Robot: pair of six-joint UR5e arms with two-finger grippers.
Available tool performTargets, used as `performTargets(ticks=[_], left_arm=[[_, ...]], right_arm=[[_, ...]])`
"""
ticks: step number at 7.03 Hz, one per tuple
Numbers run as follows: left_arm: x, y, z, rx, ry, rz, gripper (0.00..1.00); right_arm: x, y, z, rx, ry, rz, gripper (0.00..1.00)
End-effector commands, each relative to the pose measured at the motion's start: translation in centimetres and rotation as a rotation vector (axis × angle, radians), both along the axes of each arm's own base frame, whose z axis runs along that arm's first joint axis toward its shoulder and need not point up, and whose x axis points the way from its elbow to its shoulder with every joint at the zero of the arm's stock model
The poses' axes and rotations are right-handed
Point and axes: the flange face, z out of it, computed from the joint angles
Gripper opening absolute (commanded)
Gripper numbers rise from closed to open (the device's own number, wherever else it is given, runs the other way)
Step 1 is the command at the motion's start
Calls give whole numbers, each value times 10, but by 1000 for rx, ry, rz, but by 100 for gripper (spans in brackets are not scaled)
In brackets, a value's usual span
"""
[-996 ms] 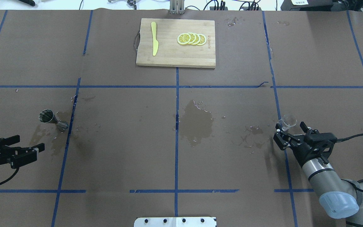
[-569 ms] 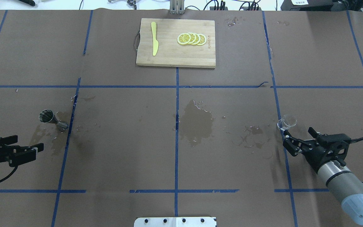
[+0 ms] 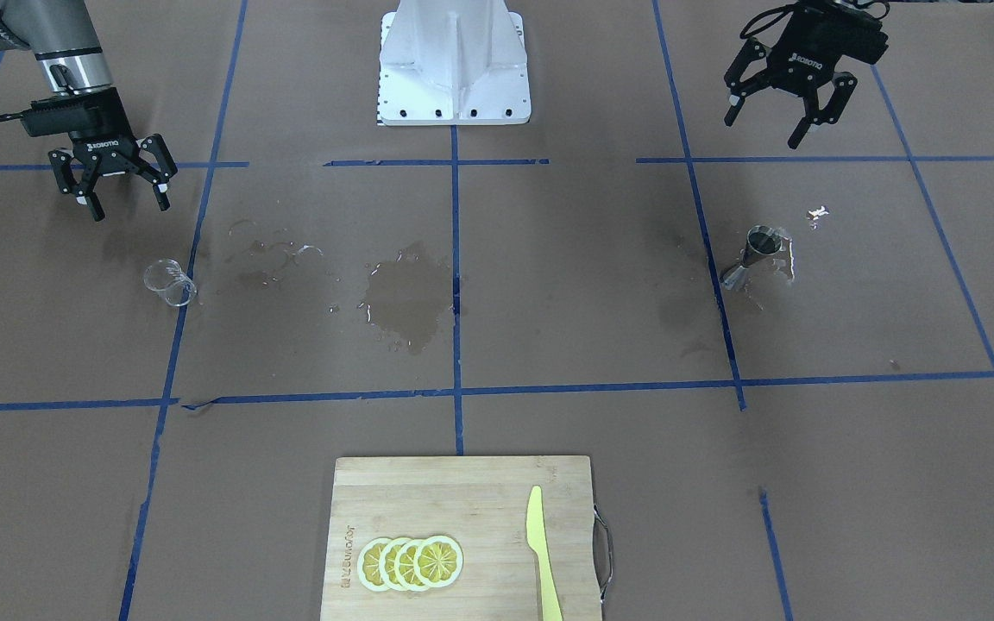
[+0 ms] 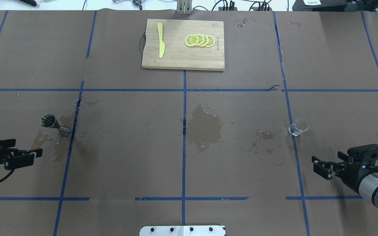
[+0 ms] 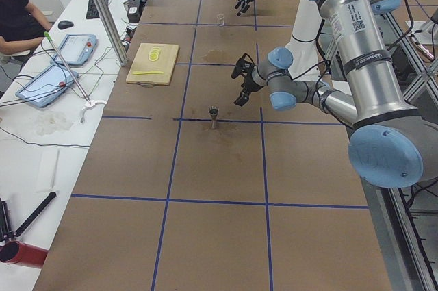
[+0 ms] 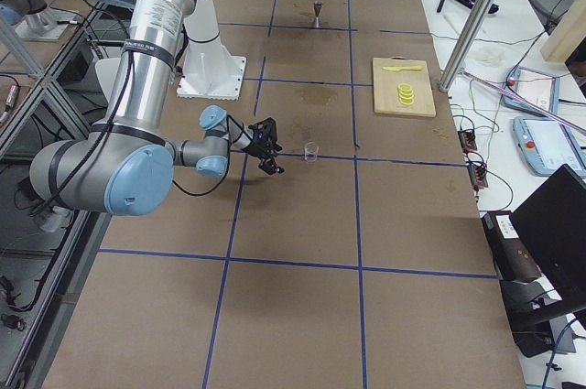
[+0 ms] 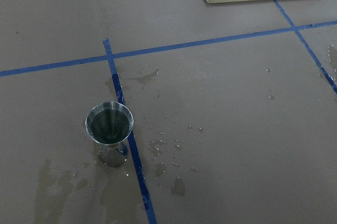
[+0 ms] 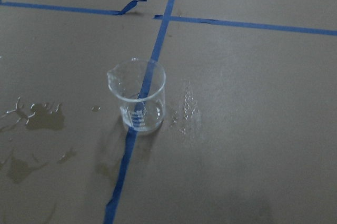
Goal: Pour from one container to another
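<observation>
Small clear glass beaker (image 4: 299, 126) is stood upright on a blue tape line (image 8: 167, 8), right of the overhead frame; steel double-cone jigger (image 4: 49, 121) upright at left. Right hand (image 3: 128, 205) and left hand (image 3: 764, 125) are held spread and empty, well back from each vessel, presumably so neither is knocked.

Clear beaker (image 8: 138, 101) upright on blue tape line (image 8: 146, 80); wet patches (image 8: 31, 124) alongside
</observation>
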Motion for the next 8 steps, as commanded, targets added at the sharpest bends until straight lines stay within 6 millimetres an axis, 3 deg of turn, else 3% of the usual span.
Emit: performTargets(ticks=[1, 3, 4, 5, 7, 8], left_arm=[[-30, -28, -2, 30, -75, 59, 100], [-38, -52, -12, 25, -129, 126, 100], [-46, -66, -19, 30, -177, 148, 100], [-58, -91, -32, 52, -238, 141, 100], [-68, -160, -85, 29, -376, 143, 100], [-70, -173, -92, 14, -379, 149, 100]], right_arm=[[5, 10, -42, -99, 71, -98, 100], [37, -10, -75, -279, 112, -155, 100], [54, -23, -80, -290, 124, -184, 100], [81, -42, -78, -297, 133, -218, 100], [128, -77, -74, -297, 173, -301, 100], [158, -101, -76, -290, 205, -361, 100]])
